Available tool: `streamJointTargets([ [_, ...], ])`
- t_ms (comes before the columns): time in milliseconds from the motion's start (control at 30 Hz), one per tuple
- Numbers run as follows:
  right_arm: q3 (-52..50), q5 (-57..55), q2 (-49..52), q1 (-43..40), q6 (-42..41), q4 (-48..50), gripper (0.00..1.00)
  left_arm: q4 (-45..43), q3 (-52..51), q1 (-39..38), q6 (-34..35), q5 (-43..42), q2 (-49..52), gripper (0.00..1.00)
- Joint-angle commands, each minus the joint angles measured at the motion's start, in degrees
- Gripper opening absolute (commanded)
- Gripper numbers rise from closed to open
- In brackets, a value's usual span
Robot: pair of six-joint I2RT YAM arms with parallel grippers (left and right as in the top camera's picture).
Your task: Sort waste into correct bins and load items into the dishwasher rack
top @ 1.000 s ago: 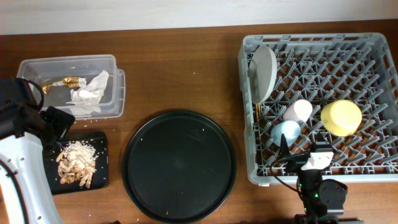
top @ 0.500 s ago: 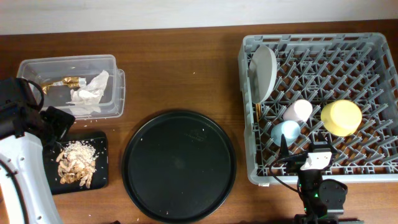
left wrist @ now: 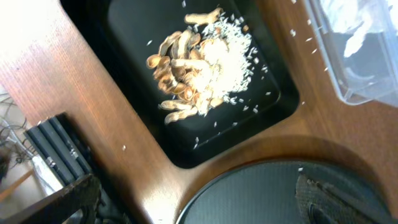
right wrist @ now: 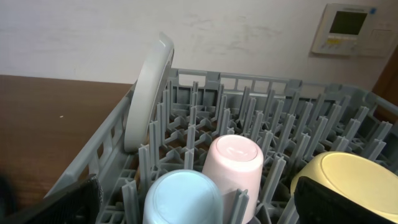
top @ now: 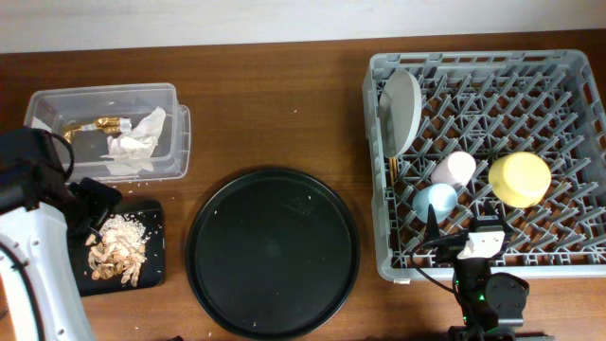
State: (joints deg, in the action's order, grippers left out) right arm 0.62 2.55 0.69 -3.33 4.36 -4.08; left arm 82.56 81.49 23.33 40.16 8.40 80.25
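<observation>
The grey dishwasher rack (top: pixel 568 90) holds an upright pale plate (top: pixel 400 109), a pink cup (top: pixel 454 169), a blue cup (top: pixel 436 202) and a yellow bowl (top: pixel 519 178), all upside down. Thin chopsticks (top: pixel 392 170) lie by the rack's left wall. My right gripper (top: pixel 469 234) is open at the rack's front edge, facing the blue cup (right wrist: pixel 183 199) and pink cup (right wrist: pixel 233 165). The clear box (top: pixel 57 102) contains a white napkin (top: pixel 133 142) and a gold wrapper (top: pixel 99 124). Food scraps (top: pixel 115 248) lie in the shallow black tray (top: pixel 153 270). My left gripper (top: pixel 98 206) hovers open over that tray's back left corner.
A large round black tray (top: pixel 273 251) lies mid-table between the shallow tray and the rack; its rim (left wrist: pixel 249 186) shows in the left wrist view. Rice grains are scattered on the shallow tray around the scraps (left wrist: pixel 202 62). The clear box's corner (left wrist: pixel 360 81) sits close by.
My left arm has shifted slightly toward the table's front and right, further over the shallow black tray. The right arm and all items stayed still.
</observation>
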Motion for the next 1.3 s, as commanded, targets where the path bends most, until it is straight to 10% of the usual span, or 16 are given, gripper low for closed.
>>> streamJointTargets([
  [0, -0.3, -0.7, -0.5, -0.5, -0.1, -0.4, 0.99, -9.5, -8.5, -4.9, -2.3, -2.2, -5.2, 0.99],
  [200, -0.3, -0.7, -0.5, -0.5, -0.1, -0.4, 0.99, -46.3, -40.2, -24.5, -15.0, -3.1, -29.5, 0.99],
  [633, -0.3, -0.7, -0.5, -0.5, -0.1, -0.4, 0.99, -47.1, -57.7, -25.5, -19.9, -4.1, -59.6, 0.99],
  [833, -0.3, -0.7, -0.5, -0.4, -0.1, -0.4, 0.99, -72.6, -69.0, -25.5, -37.0, -15.3, -65.4, 0.99],
  [1267, -0.3, -0.7, -0.5, -0.4, -0.1, -0.4, 0.99, -79.1, -81.0, -25.4, -37.0, -11.6, -79.2, 0.99],
])
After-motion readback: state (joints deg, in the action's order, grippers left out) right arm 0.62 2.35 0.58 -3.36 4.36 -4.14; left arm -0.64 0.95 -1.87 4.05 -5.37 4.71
